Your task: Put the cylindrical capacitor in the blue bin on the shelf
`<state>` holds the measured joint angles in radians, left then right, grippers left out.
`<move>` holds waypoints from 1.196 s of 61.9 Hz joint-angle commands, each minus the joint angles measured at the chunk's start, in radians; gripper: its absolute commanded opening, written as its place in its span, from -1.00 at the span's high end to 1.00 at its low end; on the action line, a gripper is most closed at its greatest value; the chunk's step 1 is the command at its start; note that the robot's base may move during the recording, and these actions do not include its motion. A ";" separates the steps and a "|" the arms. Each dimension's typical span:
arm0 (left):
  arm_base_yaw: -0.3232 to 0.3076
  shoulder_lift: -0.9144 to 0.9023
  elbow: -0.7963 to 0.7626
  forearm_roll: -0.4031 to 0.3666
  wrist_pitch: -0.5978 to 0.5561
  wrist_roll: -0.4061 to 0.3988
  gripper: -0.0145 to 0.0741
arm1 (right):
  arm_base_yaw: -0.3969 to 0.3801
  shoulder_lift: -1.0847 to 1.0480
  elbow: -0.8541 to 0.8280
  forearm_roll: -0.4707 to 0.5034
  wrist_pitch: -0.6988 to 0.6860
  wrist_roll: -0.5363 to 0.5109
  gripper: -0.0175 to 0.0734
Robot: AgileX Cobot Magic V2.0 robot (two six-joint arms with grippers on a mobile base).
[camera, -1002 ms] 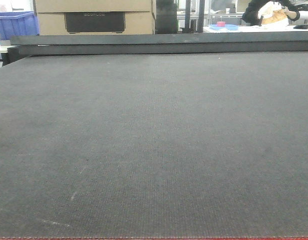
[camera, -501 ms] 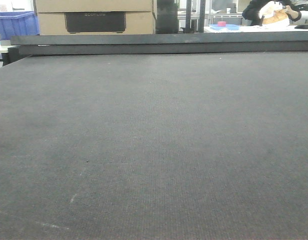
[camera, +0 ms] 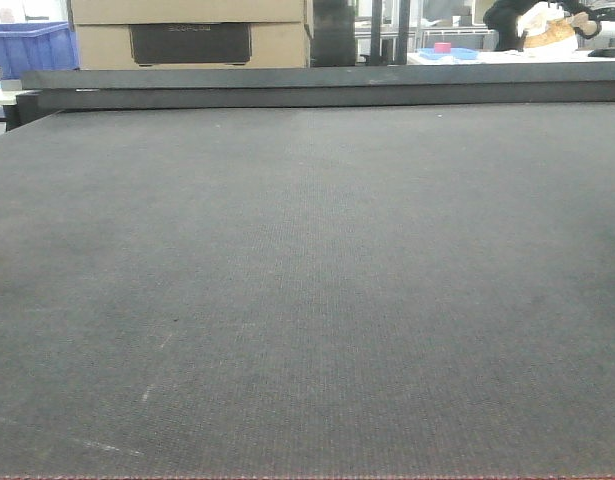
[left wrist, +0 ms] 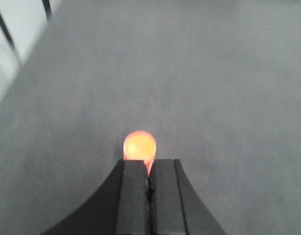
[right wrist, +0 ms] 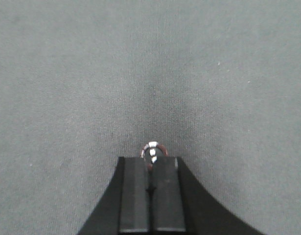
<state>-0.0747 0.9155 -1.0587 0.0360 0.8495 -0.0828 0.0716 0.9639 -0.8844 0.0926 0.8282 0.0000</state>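
In the right wrist view my right gripper (right wrist: 151, 164) is shut on a small dark cylinder with a reddish-brown rim and bright metal spots, seen end-on: the cylindrical capacitor (right wrist: 153, 151). It sticks out past the fingertips, above the dark grey mat (right wrist: 150, 73). In the left wrist view my left gripper (left wrist: 149, 164) is shut on a glowing orange rounded part (left wrist: 139, 146), also above the mat. The steel shelf and its blue bin are out of view. Neither gripper shows in the front view.
The front view shows the wide dark grey mat-covered table (camera: 307, 280) with a raised dark ledge (camera: 317, 85) along its far edge. Behind it stand cardboard boxes (camera: 187, 35), a blue crate (camera: 27, 45) at far left and a person (camera: 537, 25) at far right.
The front view rocks slightly up and down over the table. The person at the far right has shifted. Nothing on the table has changed.
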 commanded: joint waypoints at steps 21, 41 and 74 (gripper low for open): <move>-0.002 0.169 -0.041 -0.036 0.028 -0.007 0.92 | 0.002 0.323 -0.160 -0.013 0.196 0.033 0.97; -0.002 0.169 -0.041 -0.036 0.024 -0.007 0.92 | 0.002 0.522 -0.190 -0.019 0.186 0.033 0.16; -0.002 0.169 -0.041 -0.036 0.024 -0.007 0.92 | 0.002 0.656 -0.190 -0.019 0.120 0.033 -0.29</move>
<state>-0.0747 1.0845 -1.0917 0.0084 0.8847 -0.0828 0.0716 1.6073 -1.0667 0.0810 0.9655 0.0298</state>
